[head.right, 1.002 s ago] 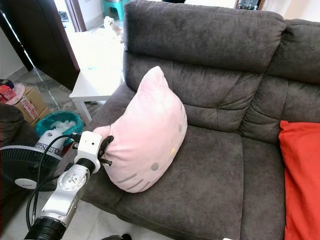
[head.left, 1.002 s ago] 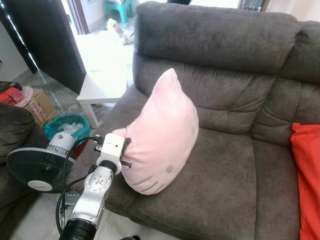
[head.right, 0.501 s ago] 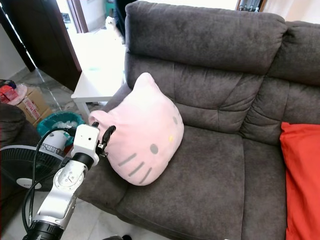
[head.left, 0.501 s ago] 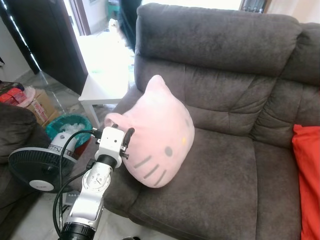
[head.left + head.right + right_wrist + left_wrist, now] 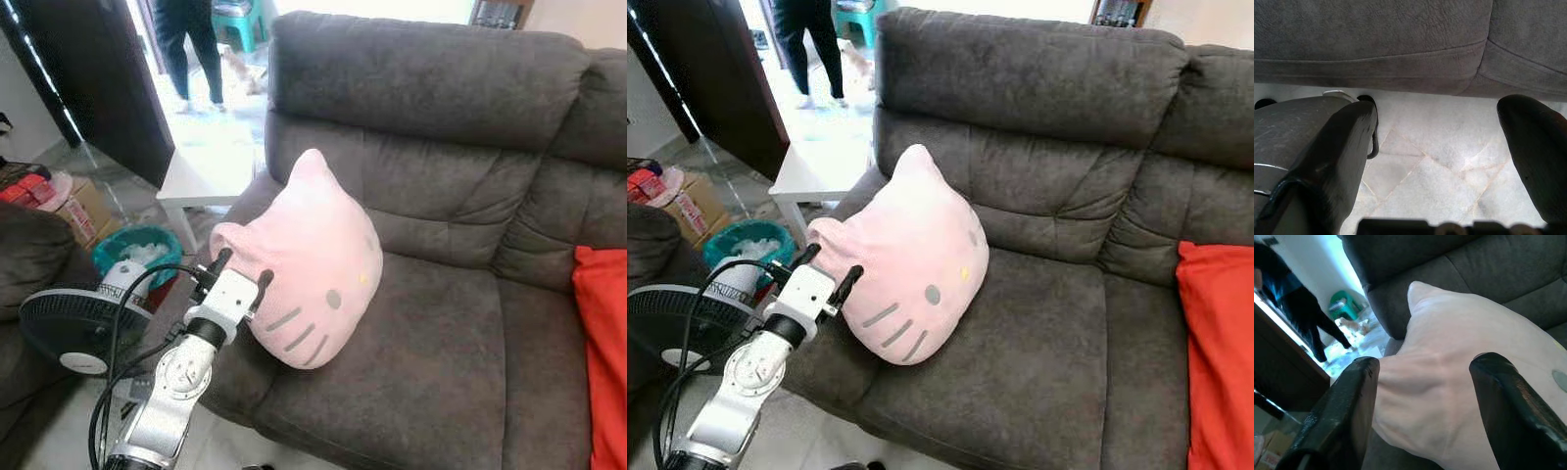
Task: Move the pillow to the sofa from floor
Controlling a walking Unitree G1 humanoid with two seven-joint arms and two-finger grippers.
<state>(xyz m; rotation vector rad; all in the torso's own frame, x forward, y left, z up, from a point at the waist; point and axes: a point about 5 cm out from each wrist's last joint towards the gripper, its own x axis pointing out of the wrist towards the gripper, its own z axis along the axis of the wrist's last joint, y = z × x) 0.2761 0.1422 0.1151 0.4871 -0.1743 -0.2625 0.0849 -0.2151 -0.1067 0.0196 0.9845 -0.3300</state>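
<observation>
Pink cat-face pillow (image 5: 312,269) with whiskers on grey sofa (image 5: 441,343), left gripper (image 5: 238,274) jaws released beside it, right gripper (image 5: 1440,147) jaws spread.

Fan (image 5: 67,333), white table (image 5: 201,176), red cushion (image 5: 602,362)

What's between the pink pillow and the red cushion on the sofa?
Bare grey seat of the sofa, seen in both eye views. The pink pillow sits at its left end, the red cushion at the right.

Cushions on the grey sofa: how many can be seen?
2: the pink cat-face pillow at the sofa's left end, by the open left gripper; an orange-red cushion at the right edge, partly cropped.
</observation>
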